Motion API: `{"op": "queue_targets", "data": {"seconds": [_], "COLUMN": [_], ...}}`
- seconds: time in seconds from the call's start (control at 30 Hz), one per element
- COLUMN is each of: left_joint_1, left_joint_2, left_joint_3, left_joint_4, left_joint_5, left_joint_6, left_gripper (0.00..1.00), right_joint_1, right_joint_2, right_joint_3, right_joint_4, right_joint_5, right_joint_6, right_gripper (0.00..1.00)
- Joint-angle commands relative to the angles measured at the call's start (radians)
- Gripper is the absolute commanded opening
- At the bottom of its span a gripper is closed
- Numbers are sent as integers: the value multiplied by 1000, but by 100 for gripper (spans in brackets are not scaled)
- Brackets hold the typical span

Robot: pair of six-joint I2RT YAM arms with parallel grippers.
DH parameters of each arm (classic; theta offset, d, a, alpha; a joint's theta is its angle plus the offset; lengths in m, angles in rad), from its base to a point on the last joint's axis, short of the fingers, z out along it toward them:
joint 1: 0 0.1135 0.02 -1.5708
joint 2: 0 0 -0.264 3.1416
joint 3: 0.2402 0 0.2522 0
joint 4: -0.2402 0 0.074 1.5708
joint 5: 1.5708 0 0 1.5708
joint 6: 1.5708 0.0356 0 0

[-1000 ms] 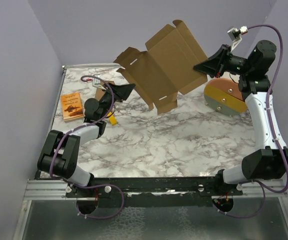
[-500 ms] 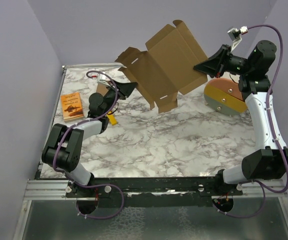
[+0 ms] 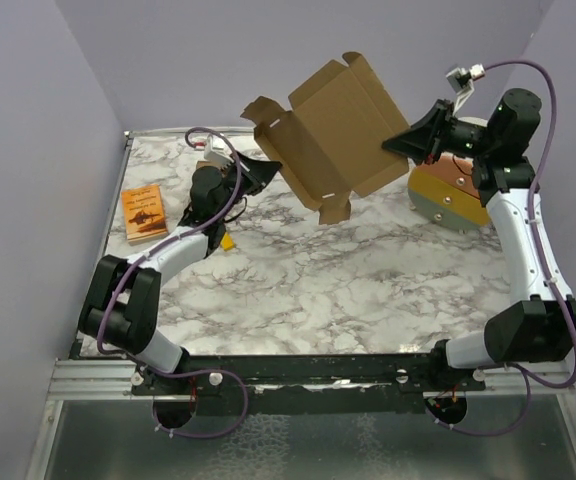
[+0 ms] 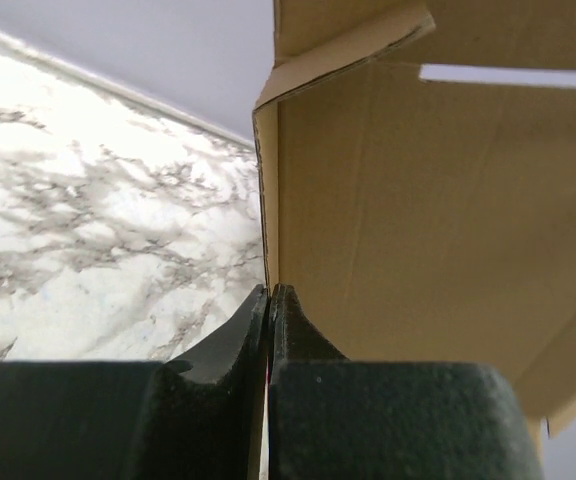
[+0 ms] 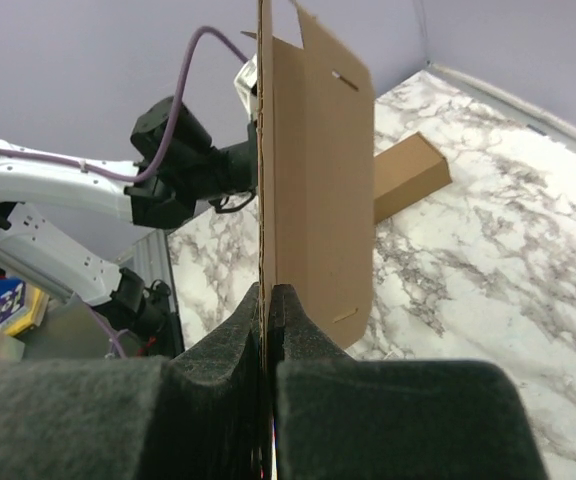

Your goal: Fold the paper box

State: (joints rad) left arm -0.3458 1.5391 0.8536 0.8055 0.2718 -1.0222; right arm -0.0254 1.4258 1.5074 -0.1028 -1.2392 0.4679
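Paper box (image 3: 333, 135): flat die-cut sheet, tilted, up in the air over the marble table (image 3: 368, 270). My left claw (image 3: 268, 170) pinches its left edge, my right claw (image 3: 395, 145) its right edge.

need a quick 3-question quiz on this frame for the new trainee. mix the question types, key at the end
1. True or false: the paper box lies flat on the table.
2. Which one grips the box? A) left gripper only B) right gripper only C) both
3. What lies near the table's left edge in the top view?

Key
1. False: it is held in the air, off the table.
2. C: each gripper is shut on an edge of it.
3. The orange booklet.
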Motion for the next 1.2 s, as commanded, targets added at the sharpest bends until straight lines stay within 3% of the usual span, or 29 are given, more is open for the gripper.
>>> {"op": "queue_targets", "data": {"seconds": [0.0,0.13,0.27,0.57,0.63,0.73,0.83,1.03,1.17], "left_joint_1": [-41,-69,-91,-105,-104,-95,-54,79,144], "left_joint_2": [-49,-44,-40,-88,-119,-192,-283,-398,-294], "left_joint_3": [100,196,251,208,146,18,-174,-551,-594], "left_joint_4": [-348,-567,-682,-683,-662,-566,-344,253,458], "left_joint_5": [-162,-251,-309,-340,-337,-311,-218,10,101], "left_joint_6": [-4,-35,-60,-36,-11,47,120,130,55], "left_gripper": [0,0,0,0,11,43,65,84,86], "right_joint_1": [67,122,152,152,131,87,58,52,48], "right_joint_2": [-30,-31,-31,-64,-70,-65,-61,-53,-46], "right_joint_3": [-88,-147,-179,-144,-113,-76,-58,-36,-30], "right_joint_4": [-3,-33,-67,-126,-140,-143,-140,-169,-171], "right_joint_5": [30,68,117,239,248,231,219,225,205], "right_joint_6": [-49,-108,-172,-281,-290,-282,-277,-299,-287], "right_gripper": [1,1,1,1,1,1,1,1,1]}}
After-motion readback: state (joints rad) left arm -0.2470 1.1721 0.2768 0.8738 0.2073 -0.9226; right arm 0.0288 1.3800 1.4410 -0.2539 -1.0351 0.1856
